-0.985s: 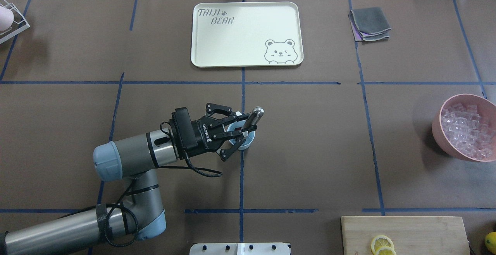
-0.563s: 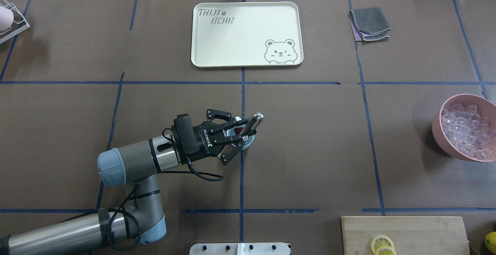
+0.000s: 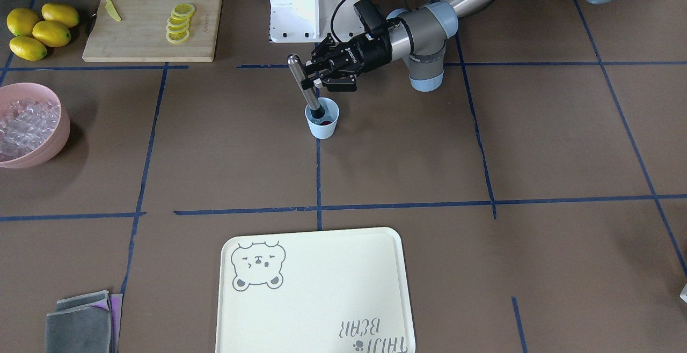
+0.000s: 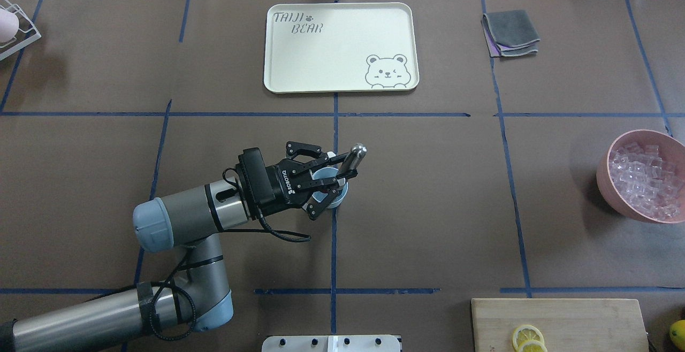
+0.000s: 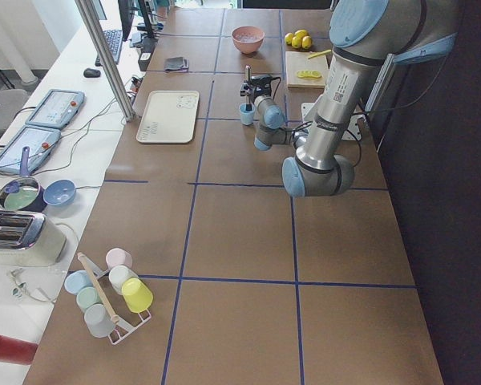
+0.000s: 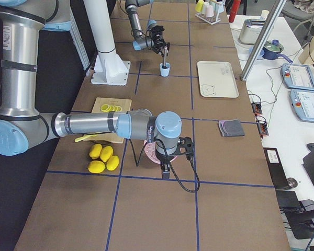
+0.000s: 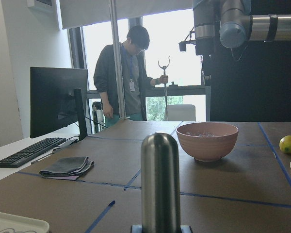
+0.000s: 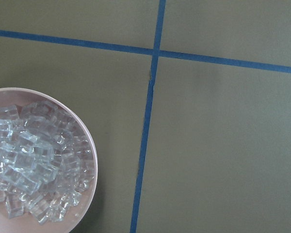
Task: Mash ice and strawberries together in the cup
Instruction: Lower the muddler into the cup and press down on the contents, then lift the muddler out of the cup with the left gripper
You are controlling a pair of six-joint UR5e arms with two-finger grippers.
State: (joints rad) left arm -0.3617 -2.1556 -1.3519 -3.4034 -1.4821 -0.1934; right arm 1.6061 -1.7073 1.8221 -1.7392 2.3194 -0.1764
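The pale-blue cup (image 3: 323, 126) stands near the table's middle, also seen as the cup (image 4: 336, 199) partly under the gripper. A red strawberry piece (image 3: 326, 122) shows inside it; I cannot make out ice in the cup. My left gripper (image 3: 314, 81) is shut on a steel muddler (image 3: 302, 83) that leans with its lower end in the cup. The muddler's (image 7: 160, 182) shaft stands in the lower middle of the left wrist view. Ice cubes (image 8: 29, 162) lie in a pink bowl (image 4: 608, 178). My right gripper (image 6: 166, 168) hangs over that bowl; it is open.
A cream bear tray (image 4: 278, 82) lies at the far centre and folded grey cloths (image 4: 510, 32) at the far right. A cutting board (image 3: 134, 42) holds lemon slices (image 3: 178, 23) and a knife, with whole lemons (image 3: 40, 30) beside it. A person (image 7: 126, 77) stands beyond the table.
The muddler dipped down into the cup and has come back up a little, still in the left gripper. The left arm's elbow shifted slightly.
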